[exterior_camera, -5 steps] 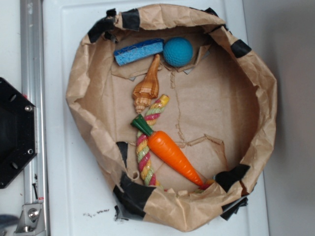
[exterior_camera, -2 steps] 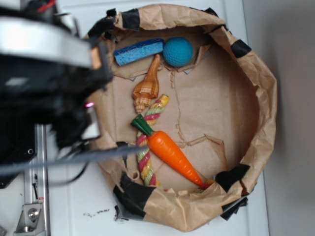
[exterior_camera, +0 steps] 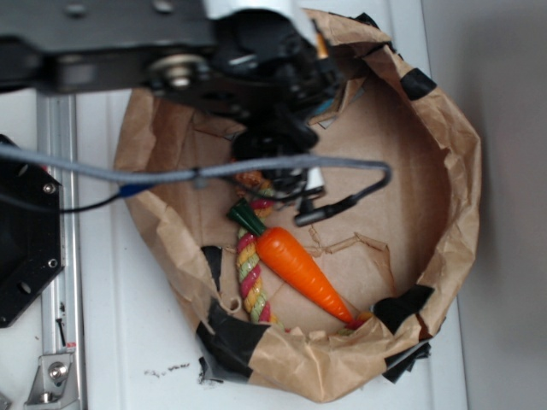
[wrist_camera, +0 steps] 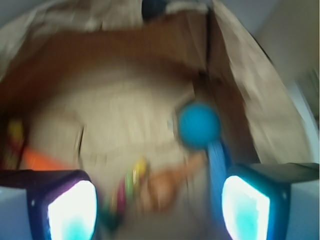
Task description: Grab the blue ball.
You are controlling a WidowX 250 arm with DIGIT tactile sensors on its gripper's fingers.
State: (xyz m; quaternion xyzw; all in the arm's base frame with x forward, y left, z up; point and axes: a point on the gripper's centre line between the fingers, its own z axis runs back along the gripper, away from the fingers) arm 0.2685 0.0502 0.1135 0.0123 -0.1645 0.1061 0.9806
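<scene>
Gripper (wrist_camera: pixel 159 200) wide open, two glowing pads far apart, nothing between. Past them, round blue ball (wrist_camera: pixel 199 125) on crinkly brown paper (wrist_camera: pixel 125 105), just beside flat blue sponge (wrist_camera: pixel 218 159). Nearby, bumpy shell (wrist_camera: pixel 172 182), twisty rope (exterior_camera: pixel 249 273), smooth orange carrot (exterior_camera: pixel 301 273).

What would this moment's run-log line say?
phase: approach | target: blue ball, ungrasped | gripper: jaws open, above bin | wrist view: blurred
</scene>
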